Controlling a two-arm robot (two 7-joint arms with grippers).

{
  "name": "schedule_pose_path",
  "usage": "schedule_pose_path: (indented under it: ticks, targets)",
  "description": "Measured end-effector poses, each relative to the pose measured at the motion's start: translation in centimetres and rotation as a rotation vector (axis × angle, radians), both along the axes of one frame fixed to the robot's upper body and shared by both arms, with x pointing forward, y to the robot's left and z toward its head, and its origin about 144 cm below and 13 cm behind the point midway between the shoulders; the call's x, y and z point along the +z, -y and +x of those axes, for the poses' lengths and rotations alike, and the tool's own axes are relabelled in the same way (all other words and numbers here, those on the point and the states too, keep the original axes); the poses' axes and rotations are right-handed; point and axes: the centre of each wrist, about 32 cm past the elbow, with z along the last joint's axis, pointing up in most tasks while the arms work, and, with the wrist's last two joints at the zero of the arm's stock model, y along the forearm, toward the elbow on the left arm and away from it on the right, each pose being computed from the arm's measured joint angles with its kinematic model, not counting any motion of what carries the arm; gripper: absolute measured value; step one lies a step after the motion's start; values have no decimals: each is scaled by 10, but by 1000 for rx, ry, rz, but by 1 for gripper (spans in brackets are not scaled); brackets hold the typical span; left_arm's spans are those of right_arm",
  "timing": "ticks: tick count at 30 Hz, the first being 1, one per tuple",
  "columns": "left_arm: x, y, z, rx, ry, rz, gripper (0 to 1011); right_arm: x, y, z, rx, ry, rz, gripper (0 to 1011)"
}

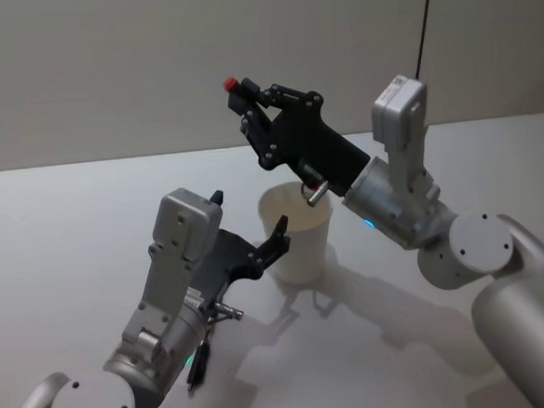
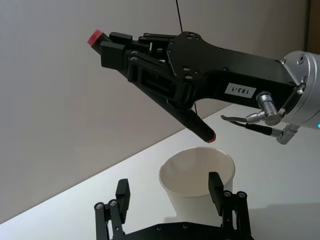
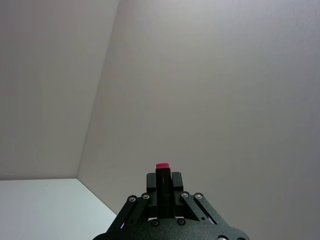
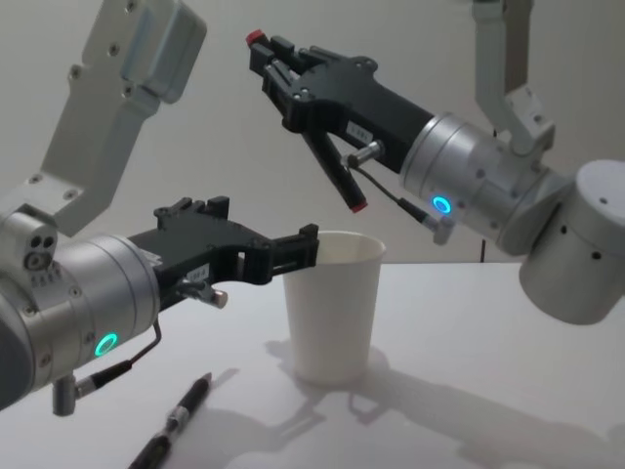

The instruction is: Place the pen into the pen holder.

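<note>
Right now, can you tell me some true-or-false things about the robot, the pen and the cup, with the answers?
1. The pen is already inside the paper cup. False: the right end effector holds it tilted above the cup.
2. The paper cup stands upright on the table. True.
3. The left end effector is shut. False: it is open, beside the cup's rim.
4. A second pen lies on the table. True.

A small white label (image 2: pixel 240 90) on the right tool's (image 2: pixel 114 46) black body reads "183-1"; nothing else is legible.
</note>
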Motion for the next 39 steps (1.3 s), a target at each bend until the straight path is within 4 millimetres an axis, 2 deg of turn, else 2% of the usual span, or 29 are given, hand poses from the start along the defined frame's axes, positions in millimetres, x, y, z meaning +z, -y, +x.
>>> schedule_pose_path:
  ticks: [4,7,8,9,11,12,18,20,22,23,26,31,39]
  targets:
    - [0,0,0,0,0,0,1004,-3,-2,3,3,-3,-3,166]
    - [0,0,0,0,0,0,1004,-4,-3,5,4,-4,-6,243]
    - [0,0,0,0,0,0,1004,-5,-3,5,4,-5,-6,300]
    - [0,0,0,0,0,0,1004,-5,-4,6,5,-6,-8,300]
    - [0,0,0,0,0,0,1004,-6,-4,7,5,-6,-9,358]
    - [0,0,0,0,0,0,1004,-6,-4,7,5,-6,-10,418]
    - [0,0,0,0,0,0,1004,-8,-5,9,5,-5,-12,578]
    - [0,0,0,0,0,0,1004,-8,-5,9,5,-4,-13,674]
    - [0,0,0,0,0,0,1004,-8,-6,9,5,-4,-13,697]
    - [0,0,0,0,0,0,1004,-9,-6,10,5,-3,-14,780]
    - [0,0,0,0,0,0,1004,-9,-6,10,5,-2,-15,835]
    - [0,0,0,0,0,0,1004,-9,-6,10,4,1,-16,981]
    - [0,0,0,0,0,0,1004,-9,-5,10,0,5,-16,1001]
